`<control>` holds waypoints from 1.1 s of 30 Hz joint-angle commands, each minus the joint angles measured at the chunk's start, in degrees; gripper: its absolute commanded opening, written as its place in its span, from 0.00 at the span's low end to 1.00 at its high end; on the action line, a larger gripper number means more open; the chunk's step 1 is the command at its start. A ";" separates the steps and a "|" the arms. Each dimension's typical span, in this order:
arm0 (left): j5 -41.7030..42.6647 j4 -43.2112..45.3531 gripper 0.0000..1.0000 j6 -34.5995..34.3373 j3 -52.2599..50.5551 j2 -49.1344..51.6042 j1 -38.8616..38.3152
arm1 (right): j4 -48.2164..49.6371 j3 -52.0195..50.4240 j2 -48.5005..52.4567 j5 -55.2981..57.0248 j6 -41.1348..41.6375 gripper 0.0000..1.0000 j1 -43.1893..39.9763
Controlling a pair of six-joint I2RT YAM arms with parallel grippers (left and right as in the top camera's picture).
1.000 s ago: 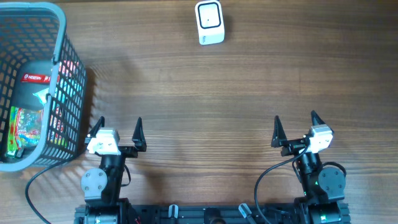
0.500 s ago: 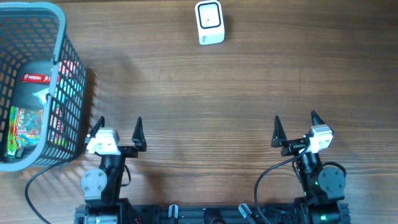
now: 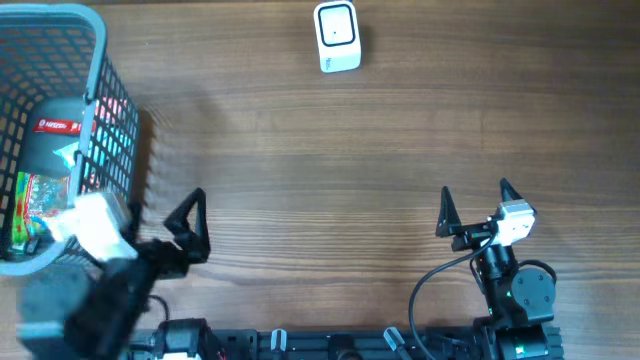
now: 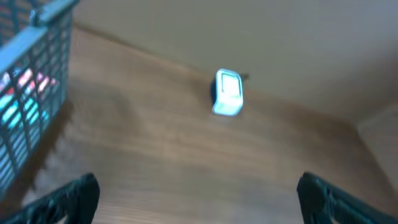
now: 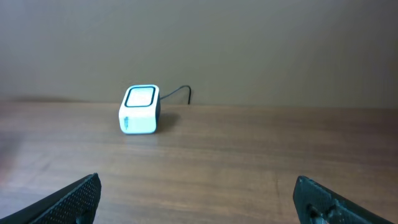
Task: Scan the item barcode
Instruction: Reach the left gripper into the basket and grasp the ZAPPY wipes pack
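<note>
Overhead | our left gripper had swung toward basket within 1 s, jaws wide, empty | right gripper unmoved, open | items lay in basket, well apart from scanner | we judged pick-up starting

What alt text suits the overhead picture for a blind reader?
Two open, empty robot grippers over a wooden table: the left gripper, blurred, beside a grey basket of packaged goods, the right gripper alone; a white scanner sits at the far edge.
</note>
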 commanded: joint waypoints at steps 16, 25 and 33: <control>-14.49 -2.19 0.89 -11.06 27.69 44.48 18.91 | 0.31 -0.07 0.00 0.09 -0.74 1.00 0.09; -13.77 2.93 1.00 -13.16 27.69 65.94 34.27 | 0.31 -0.07 0.00 0.09 -0.74 1.00 0.09; -6.10 8.26 1.00 1.66 27.67 81.18 34.29 | 0.31 -0.07 0.00 0.09 -0.76 1.00 0.09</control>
